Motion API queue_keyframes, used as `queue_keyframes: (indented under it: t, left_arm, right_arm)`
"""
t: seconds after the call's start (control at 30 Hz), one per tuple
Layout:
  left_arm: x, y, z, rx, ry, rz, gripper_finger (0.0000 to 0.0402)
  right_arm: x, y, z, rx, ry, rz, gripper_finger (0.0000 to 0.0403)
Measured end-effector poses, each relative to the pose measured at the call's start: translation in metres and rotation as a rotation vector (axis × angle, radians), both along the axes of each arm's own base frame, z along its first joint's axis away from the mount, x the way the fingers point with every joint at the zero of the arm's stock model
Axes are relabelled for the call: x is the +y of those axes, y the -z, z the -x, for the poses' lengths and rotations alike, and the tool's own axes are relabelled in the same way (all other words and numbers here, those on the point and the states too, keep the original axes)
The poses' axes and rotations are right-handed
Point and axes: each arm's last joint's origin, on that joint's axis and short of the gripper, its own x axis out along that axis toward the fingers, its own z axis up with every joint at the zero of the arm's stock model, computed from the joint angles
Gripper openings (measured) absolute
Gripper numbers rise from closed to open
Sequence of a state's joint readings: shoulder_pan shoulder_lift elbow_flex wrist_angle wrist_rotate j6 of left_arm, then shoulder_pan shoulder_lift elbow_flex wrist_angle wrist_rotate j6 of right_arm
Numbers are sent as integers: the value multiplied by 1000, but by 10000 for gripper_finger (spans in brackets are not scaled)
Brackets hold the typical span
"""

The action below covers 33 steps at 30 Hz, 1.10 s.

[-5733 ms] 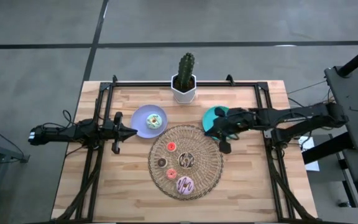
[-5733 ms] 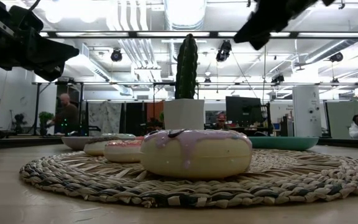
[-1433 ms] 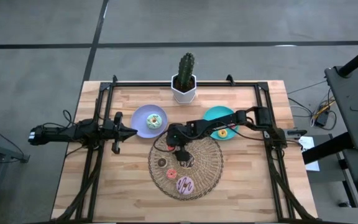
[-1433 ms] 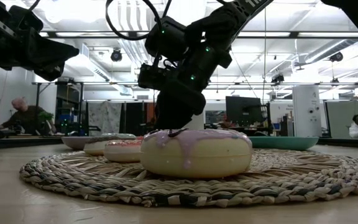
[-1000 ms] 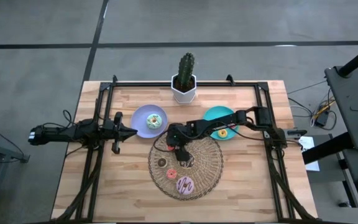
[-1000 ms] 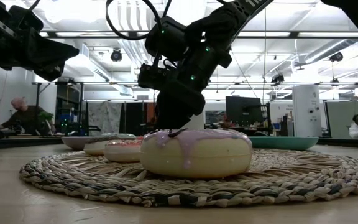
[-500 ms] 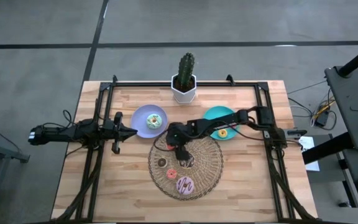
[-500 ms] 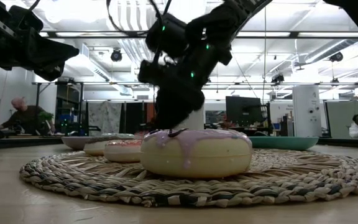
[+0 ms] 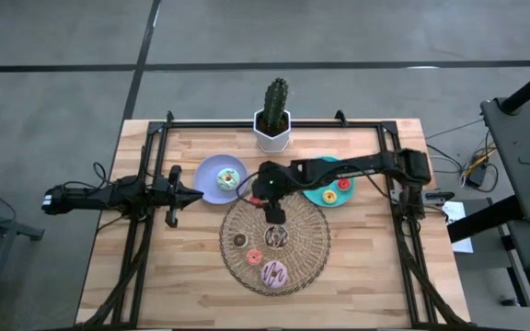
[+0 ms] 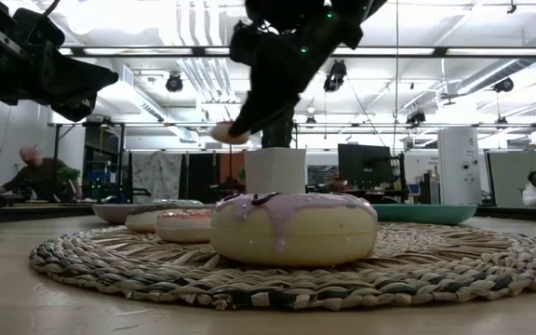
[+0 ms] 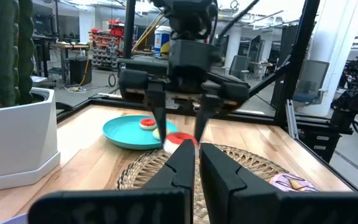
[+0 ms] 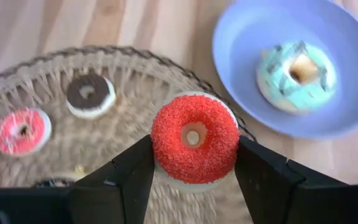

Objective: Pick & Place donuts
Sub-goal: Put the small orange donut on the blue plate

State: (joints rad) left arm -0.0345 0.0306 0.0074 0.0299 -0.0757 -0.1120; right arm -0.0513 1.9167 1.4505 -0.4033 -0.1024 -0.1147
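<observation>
Lavender plate [image 9: 208,175]: white-green donut [image 9: 228,178] | teal plate [image 9: 318,195]: red donut [image 9: 343,183], yellow donut [image 9: 329,196] | wicker mat [image 9: 313,241]: dark-brown, brown-white, pink donuts | right end effector [image 12: 194,163]: clamped on red-sugared donut [image 12: 194,138] above the mat's edge | left end effector [image 11: 196,163]: closed, empty, at the tabletop's left.

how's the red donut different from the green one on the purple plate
The red donut is clamped in the right tool, lifted above the woven mat; the green-iced donut lies flat on the lavender plate. The red one is plain, grainy red; the green one has pale mint icing with dark streaks. Both are rings with a center hole.
</observation>
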Motion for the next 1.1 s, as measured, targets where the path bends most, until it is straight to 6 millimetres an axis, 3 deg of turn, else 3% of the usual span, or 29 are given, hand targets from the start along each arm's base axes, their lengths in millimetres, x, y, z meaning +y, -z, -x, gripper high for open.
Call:
queue_keyframes:
  t: [0.4, 0.87, 1.1]
  left_arm:
    - [0, 0, 0, 0, 0, 0, 0]
    - [0, 0, 0, 0, 0, 0, 0]
    - [0, 0, 0, 1, -1, 0, 0]
  right_arm:
    - [-28, 6, 43, 74, 166, -76, 199]
    - [-70, 4, 136, 44, 371, -99, 199]
    - [-87, 9, 168, 48, 506, -134, 199]
